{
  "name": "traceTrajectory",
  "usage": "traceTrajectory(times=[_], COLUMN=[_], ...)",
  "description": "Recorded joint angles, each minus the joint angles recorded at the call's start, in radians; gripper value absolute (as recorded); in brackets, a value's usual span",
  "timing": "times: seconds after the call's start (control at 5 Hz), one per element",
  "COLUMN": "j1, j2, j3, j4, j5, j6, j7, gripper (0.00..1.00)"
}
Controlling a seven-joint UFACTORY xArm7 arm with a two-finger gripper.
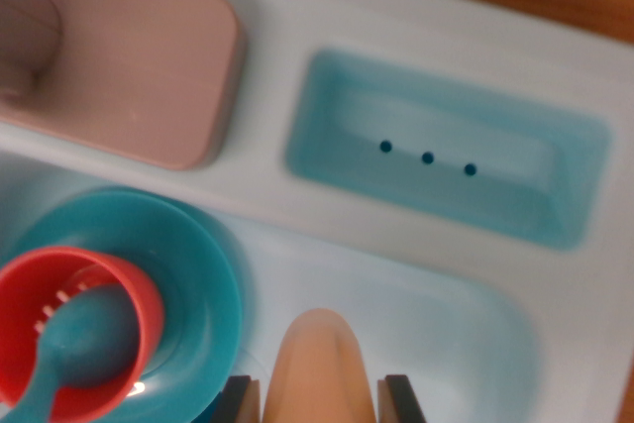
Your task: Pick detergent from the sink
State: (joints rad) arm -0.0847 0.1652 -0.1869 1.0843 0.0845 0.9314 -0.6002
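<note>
Gripper [322, 393] closed on the detergent [319, 364], fingers either side, bottle over the sink [426, 314] basin beside the plate [198, 284]; grasp appears made, lift-out remains to be done.

Detergent [319, 369] base, fingers [242, 398] cut off at bottom edge.

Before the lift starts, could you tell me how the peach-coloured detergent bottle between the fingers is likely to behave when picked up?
The detergent bottle looks like smooth, glossy plastic, so it may slip. Its rounded, tapering top suggests the gripper fingers could slide off unless they hold lower. It looks like a toy piece, so probably light and stiff.
</note>
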Motion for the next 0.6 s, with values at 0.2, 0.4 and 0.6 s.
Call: traceTrajectory(times=[0.2,0.4,0.6], j1=[0.0007,0.0007,0.0015], j2=[-0.008,-0.008,-0.017], j3=[-0.001,-0.001,-0.002], j4=[0.032,0.032,0.066], j5=[-0.0028,-0.0028,-0.0058], j6=[0.04,0.04,0.083], j7=[0.003,0.003,0.006], gripper=[1.0,1.0,1.0])
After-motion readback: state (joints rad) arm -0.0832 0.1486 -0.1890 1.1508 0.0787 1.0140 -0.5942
